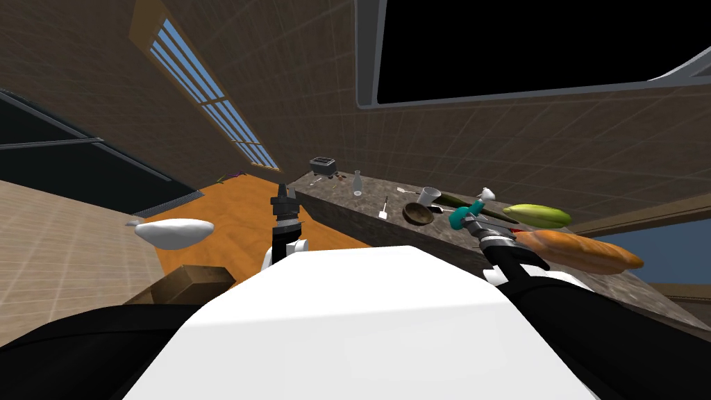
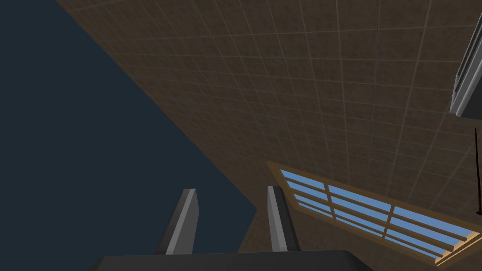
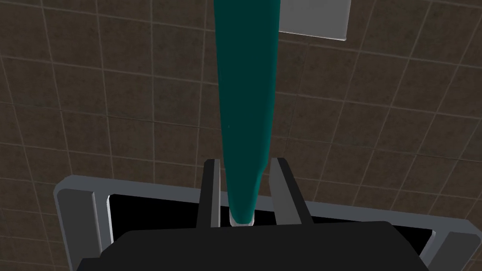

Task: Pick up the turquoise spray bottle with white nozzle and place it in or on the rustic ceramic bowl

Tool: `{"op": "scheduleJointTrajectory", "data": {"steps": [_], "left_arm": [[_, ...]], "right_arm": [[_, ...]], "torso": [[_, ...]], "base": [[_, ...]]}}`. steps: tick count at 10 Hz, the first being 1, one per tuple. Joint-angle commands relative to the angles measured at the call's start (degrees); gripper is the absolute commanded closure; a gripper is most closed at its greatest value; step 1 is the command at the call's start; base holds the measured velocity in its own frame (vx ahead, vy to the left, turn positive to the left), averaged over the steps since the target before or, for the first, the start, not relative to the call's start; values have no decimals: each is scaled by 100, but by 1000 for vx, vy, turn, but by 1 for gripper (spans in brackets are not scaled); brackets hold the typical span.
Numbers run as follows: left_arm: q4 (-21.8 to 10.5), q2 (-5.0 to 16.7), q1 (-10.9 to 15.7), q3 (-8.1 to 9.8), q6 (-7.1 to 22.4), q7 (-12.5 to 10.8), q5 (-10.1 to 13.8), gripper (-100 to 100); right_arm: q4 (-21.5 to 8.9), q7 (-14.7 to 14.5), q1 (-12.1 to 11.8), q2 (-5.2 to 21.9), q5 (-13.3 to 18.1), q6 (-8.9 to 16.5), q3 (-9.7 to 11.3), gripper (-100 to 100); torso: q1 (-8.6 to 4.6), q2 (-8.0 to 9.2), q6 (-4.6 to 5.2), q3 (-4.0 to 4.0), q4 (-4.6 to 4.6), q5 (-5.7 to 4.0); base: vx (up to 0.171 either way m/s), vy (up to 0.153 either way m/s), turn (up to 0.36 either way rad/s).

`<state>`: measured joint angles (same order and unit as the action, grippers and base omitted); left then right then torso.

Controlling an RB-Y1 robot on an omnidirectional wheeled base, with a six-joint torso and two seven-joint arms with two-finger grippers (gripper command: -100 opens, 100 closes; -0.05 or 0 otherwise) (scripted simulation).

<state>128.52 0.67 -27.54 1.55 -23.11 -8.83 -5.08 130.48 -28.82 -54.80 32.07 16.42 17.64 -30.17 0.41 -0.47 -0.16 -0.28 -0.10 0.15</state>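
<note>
Step in hand: carry phase, bottle grasped, not yet placed. The right gripper (image 1: 469, 221) had its fingers (image 3: 282, 186) clamped on the turquoise spray bottle (image 3: 245, 108), pressing its narrow end from both sides. In the right wrist view the bottle body ran straight out from between them against a brown tiled wall.

In the head view the spray bottle (image 1: 456, 218) sat in the gripper over the counter (image 1: 347, 208), white nozzle (image 1: 487, 194) on the far side. It was just beside the brown bowl (image 1: 417, 213), on the robot's right of it. Couldn't tell whether it was fully clear of the counter top. The bowl looked empty.

Also on the counter:
- a white cup (image 1: 428, 196) just behind the bowl
- a green-yellow long fruit (image 1: 537, 215)
- an orange-brown loaf (image 1: 582, 252) nearer the robot's right
- a clear glass bottle (image 1: 357, 183) further along

The left gripper (image 1: 282, 189) was raised off the counter's far end. Its fingers (image 2: 187, 216) were narrowly parted and held nothing.

Next move, as I judge it: shift the right hand a short way to the robot's left so the bottle is above the bowl's opening, lower it, then release. Watch for the cup close behind. The bottle looks long against the bowl, so it would likely end up lying across the rim rather than inside.
</note>
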Motion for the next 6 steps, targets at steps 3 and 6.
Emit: {"op": "scheduleJointTrajectory", "data": {"steps": [3,6], "left_arm": [[0,0,0,0,0,0,0,0],[0,0,0,0,0,0,0,0]], "right_arm": [[381,36,-83,112,-207,282,33,100],[739,59,-123,189,-390,562,109,100]], "torso": [[1,0,-1,1,1,0],[-8,5,-2,4,4,-3]], "base": [[71,72,16],[74,60,14]]}}
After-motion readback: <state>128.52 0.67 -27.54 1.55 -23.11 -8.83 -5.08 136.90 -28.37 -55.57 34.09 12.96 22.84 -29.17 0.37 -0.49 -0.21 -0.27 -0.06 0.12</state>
